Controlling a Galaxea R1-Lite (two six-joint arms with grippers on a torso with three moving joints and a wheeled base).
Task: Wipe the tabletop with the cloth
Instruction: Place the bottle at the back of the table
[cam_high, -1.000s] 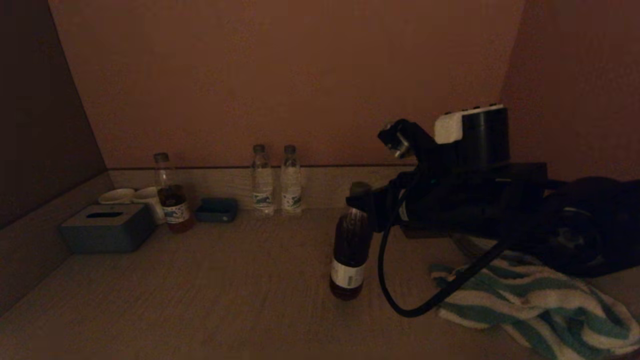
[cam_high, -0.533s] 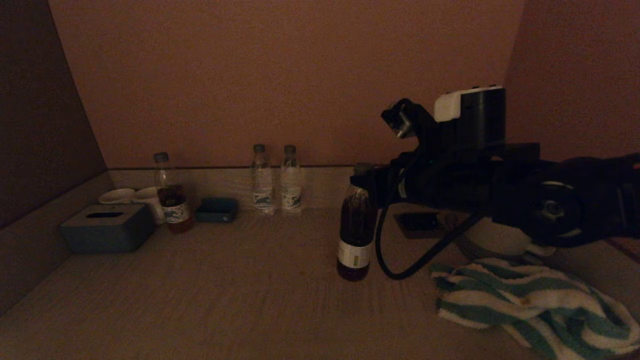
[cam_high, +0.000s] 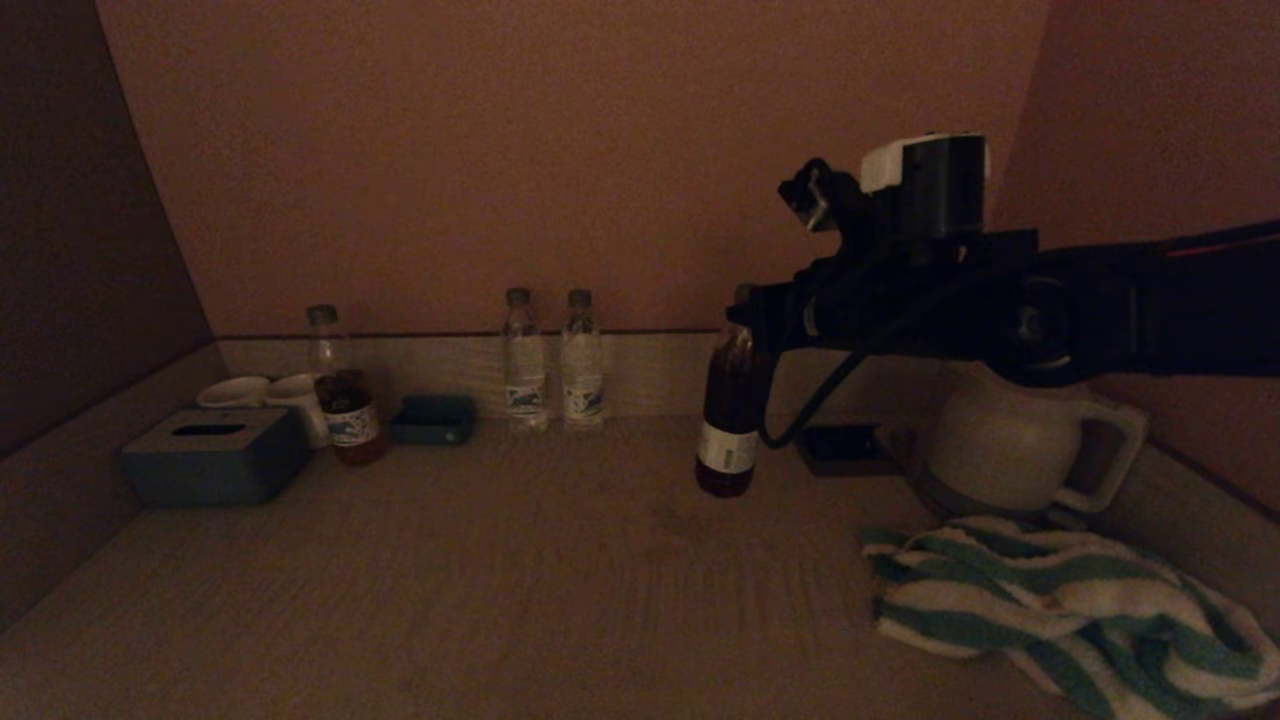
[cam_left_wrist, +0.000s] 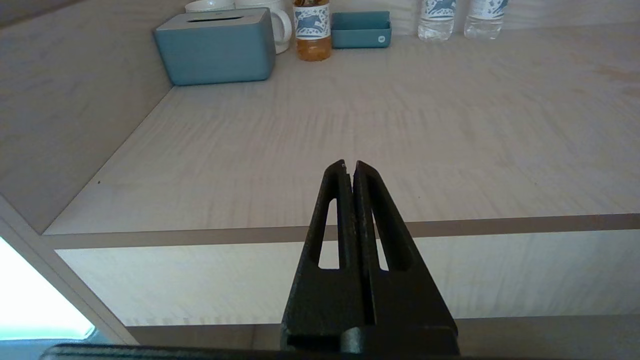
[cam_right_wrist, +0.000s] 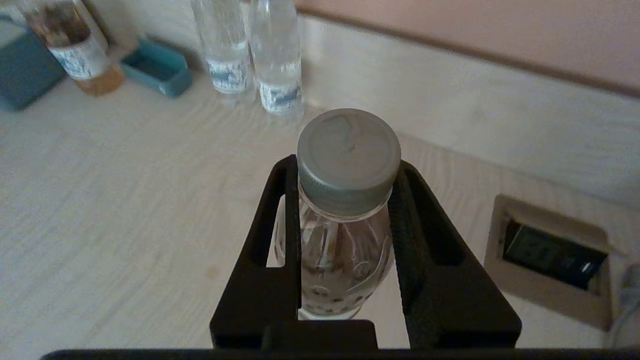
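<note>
Now we see the right gripper (cam_right_wrist: 345, 210) clamped on the tea bottle (cam_high: 727, 420) neck, holding it clear above the tabletop (cam_high: 500, 560). Our striped cloth (cam_high: 1060, 610) lies at the right near the kettle (cam_high: 1010, 440), while the left gripper (cam_left_wrist: 350, 172), pinched empty, hangs before the table edge

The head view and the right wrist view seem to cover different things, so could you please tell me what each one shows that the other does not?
Only the head view shows the striped cloth lying on the tabletop, the white kettle behind it, and the tissue box with cups.

Only the right wrist view shows up close the right gripper shut on the dark bottle's neck, under its grey cap.

Both show that bottle, two water bottles, the blue tray and the recessed socket.
</note>
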